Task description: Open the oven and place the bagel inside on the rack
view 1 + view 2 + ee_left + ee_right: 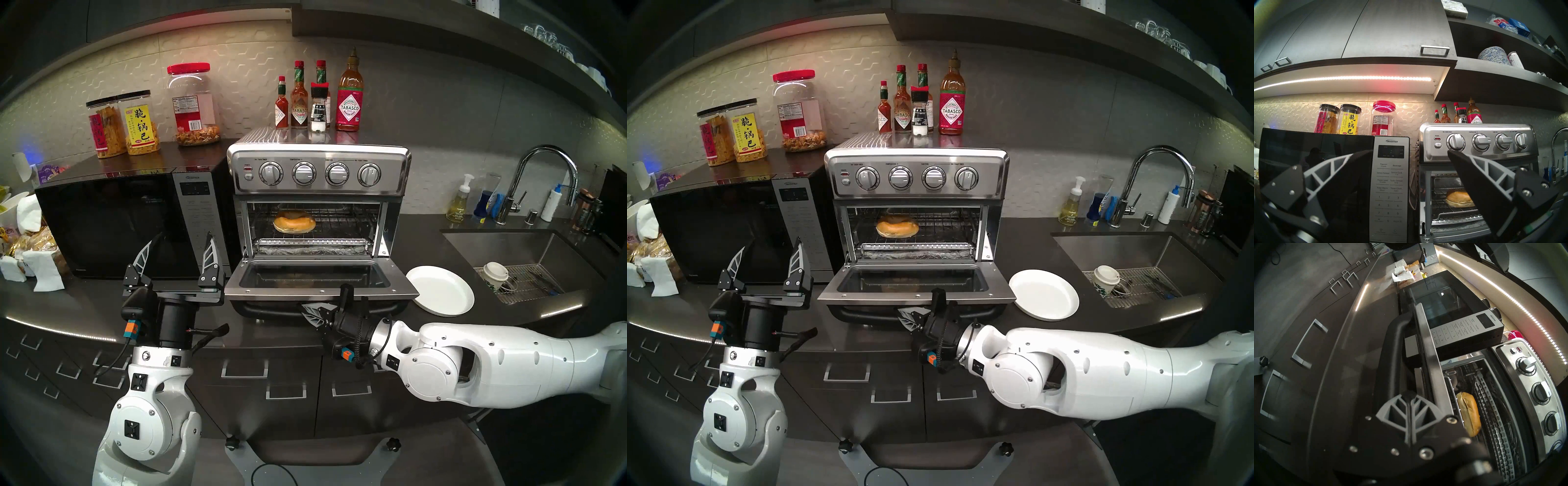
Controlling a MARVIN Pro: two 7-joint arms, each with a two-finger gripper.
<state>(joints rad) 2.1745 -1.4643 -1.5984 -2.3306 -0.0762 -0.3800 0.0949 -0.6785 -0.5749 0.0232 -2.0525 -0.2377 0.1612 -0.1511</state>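
bagel: round golden-brown shiny bread ring (294, 224), lying flat on thin silver wire rack (342, 224), left of centre, inside boxy stainless-steel countertop oven w/ 4 knobs (319, 173). Placement looks done.
handling (judged): light, soft, squashes if pinched hard; glossy crust maybe a bit slick. Best hold = across outer rim, gentle.
door: glass-windowed drop-down door (317, 280) fully down, black bar handle (1390, 351) at front edge; stiff, hinged; take it by the bar.
L gripper (179, 254): fingers wide apart, holding nothing, in front of black microwave (112, 217).
R gripper (314, 310): at door's front edge by handle; fingers look closed together, nothing seen between them.
writing: "TABASCO" on red sauce bottles (349, 101); "INVERTER" on microwave panel; keys "Popcorn", "Beverage", "Sensor Reheat"; oven "POWER", "TEMPERATURE °F"; snack jar (140, 125) "脆·锅巴".
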